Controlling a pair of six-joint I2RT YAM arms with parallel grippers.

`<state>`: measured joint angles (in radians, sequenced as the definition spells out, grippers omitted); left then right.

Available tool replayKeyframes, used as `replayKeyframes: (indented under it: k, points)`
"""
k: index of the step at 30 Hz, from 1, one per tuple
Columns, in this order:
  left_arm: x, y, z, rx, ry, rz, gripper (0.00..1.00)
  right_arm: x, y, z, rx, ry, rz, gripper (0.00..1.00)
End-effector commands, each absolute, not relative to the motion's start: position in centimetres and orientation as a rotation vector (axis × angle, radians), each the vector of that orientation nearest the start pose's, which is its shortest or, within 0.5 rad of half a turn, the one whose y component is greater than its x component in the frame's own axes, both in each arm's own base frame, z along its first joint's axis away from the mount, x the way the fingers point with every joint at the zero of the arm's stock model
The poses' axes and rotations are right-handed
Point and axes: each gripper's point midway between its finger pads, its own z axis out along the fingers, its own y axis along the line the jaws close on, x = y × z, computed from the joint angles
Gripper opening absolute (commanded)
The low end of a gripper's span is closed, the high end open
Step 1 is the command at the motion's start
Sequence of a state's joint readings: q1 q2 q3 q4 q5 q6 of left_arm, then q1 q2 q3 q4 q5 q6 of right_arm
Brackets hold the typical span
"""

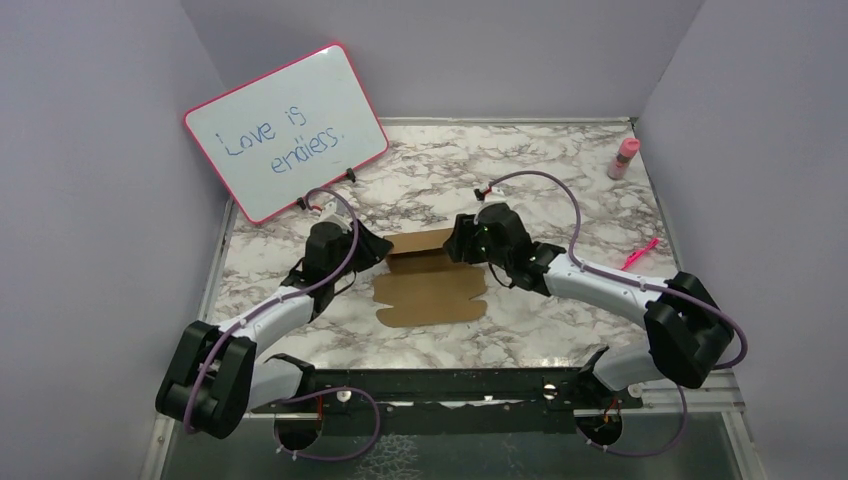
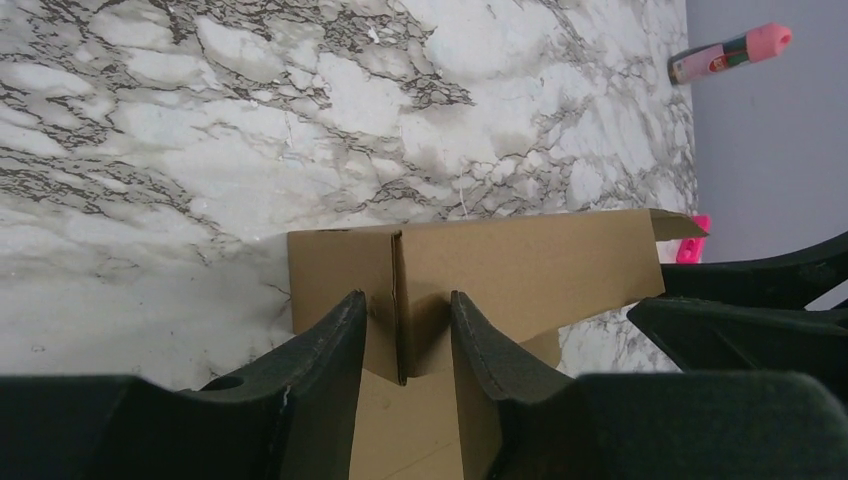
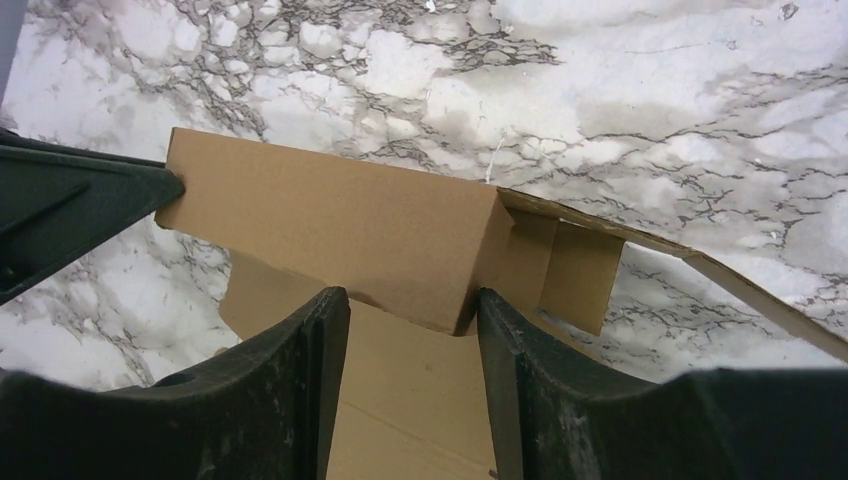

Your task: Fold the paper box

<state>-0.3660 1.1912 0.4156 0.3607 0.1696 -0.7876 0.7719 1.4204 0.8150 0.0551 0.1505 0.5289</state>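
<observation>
Paper box [image 1: 430, 290] at the middle of the marble table [image 1: 560, 170], only partly folded: far strip raised upright along the 12 o'clock side, remainder flat on the marble toward 6 o'clock, with wavy flap edges at 3 and 9 o'clock. Left gripper [image 1: 385, 250] at the 9 o'clock end of the raised strip, opening at the paper box there, a vertical crease of cardboard loose in the gap. Right gripper [image 1: 455, 245] at the 3 o'clock end, open at the same strip, a small side flap loose just beyond. Both arms bent inward from the 6 o'clock edge. Pink-framed whiteboard [image 1: 285, 130] with blue handwriting propped at 10 o'clock. Pink bottle [image 1: 624, 158] standing at 2 o'clock; pink pen [image 1: 640, 253] flat near the 3 o'clock edge, well apart from the cardboard.
</observation>
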Motion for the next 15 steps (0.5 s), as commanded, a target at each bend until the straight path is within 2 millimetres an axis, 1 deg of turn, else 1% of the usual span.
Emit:
replayKeyframes:
  k: [1, 5, 6, 9, 12, 13, 15]
  points:
    - [29.8, -16.9, 9.4, -0.346, 2.118, -0.814, 0.4, 30.6, 28.6, 14.2, -0.219, 2.084, 0.655, 0.57]
    - [30.5, -16.0, 10.4, -0.326, 2.104, -0.733, 0.48, 30.9, 26.5, 14.6, -0.194, 2.056, 0.599, 0.67]
    - [30.7, -15.8, 10.7, -0.323, 2.1, -0.715, 0.49, 31.0, 25.9, 14.5, -0.185, 2.051, 0.581, 0.69]
    - [31.3, -15.3, 11.6, -0.322, 2.085, -0.668, 0.56, 31.4, 23.6, 14.1, -0.133, 2.042, 0.517, 0.69]
    - [31.7, -14.8, 12.6, -0.323, 2.072, -0.628, 0.63, 31.5, 21.8, 13.3, -0.077, 2.034, 0.514, 0.69]
    - [31.9, -14.6, 13.0, -0.324, 2.064, -0.615, 0.64, 31.5, 21.5, 13.1, -0.061, 2.024, 0.525, 0.69]
    - [32.2, -14.5, 13.5, -0.32, 2.054, -0.6, 0.67, 31.3, 21.5, 12.8, -0.054, 1.994, 0.572, 0.68]
